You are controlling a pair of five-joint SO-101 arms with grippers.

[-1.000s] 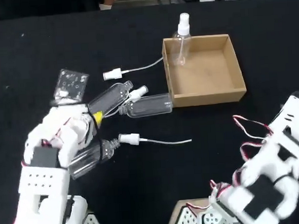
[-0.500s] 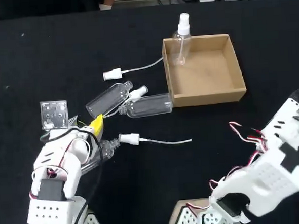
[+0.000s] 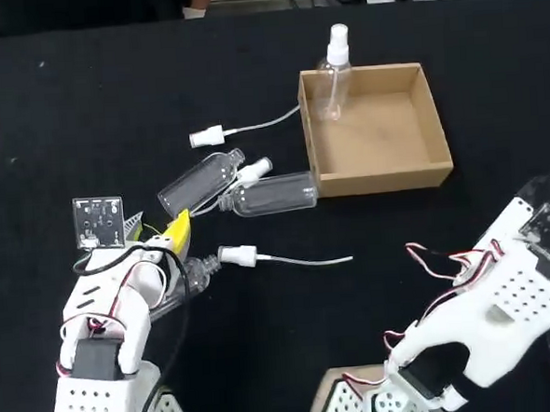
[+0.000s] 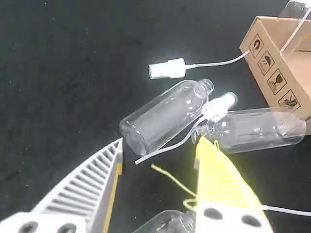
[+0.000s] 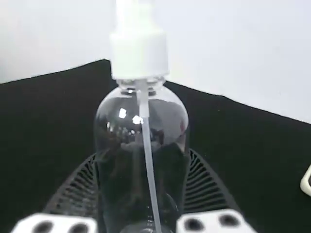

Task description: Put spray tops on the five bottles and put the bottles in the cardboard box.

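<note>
Box [image 3: 381, 178] sits toward the far edge of the tabletop [image 3: 108, 76], a topped bottle [image 3: 334, 72] inside its far-left corner. Left wrist: your left hand [image 4: 160, 143] gapes wide above two lying bottles [image 4: 165, 116]. Right wrist: your right hand [image 5: 143, 162] grips a capped bottle [image 5: 141, 121].

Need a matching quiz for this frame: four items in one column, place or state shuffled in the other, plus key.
Items
1. cardboard box
2. upright bottle
3. held bottle
4. uncapped bottle

States
A. lying on its side, neck bare
B. standing in the box's corner, capped
C. gripped by the right gripper, capped
D. brown, open at the top, one bottle inside

Pairs: 1-D, 2-B, 3-C, 4-A
</note>
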